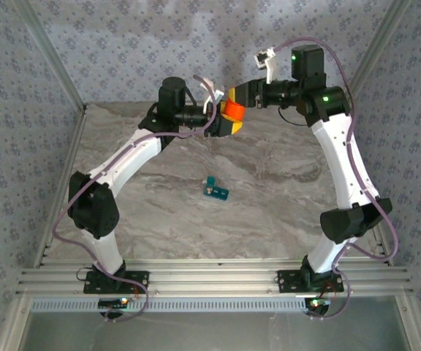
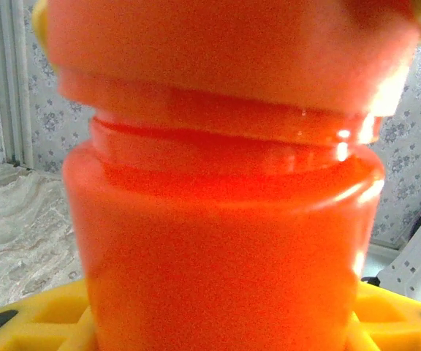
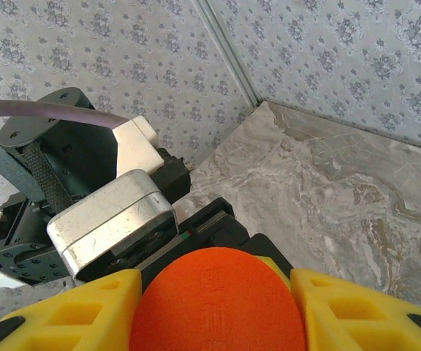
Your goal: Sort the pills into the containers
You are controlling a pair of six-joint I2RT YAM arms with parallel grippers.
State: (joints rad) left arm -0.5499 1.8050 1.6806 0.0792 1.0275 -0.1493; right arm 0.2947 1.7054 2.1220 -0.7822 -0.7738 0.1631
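L pincer clenched on the body of the orange bottle. R pincer clenched on its cap. Both are held up over the far mid table, pincers meeting nose to nose.

L wrist view: bottle sits betw. the yellow fingers, cap above, neck ring showing under it. We can't tell whether the cap is loosened. R wrist view: cap top sits betw. R fingers.

Box: teal, on the table near centre, nearer than the pincers and well apart from them. One lid looks raised; too small to be sure. No pills seen.

Step in hand, our reading: uncap the bottle.
- L should only hold: firm, no roll.
- R should turn about the bottle's own axis, then pull straight off along it. Any sideways drag would lever the bottle out of L's grip.
- Mouth should stay up once the cap is free, or the contents spill at the far end, nowhere near the box.

In the way:
- L wrist housing sits just beside R fingers, so there is little room for R to rotate.
- Purple cables loop close to both wrists; a long twist could snag them.
- Path down to the box looks open.
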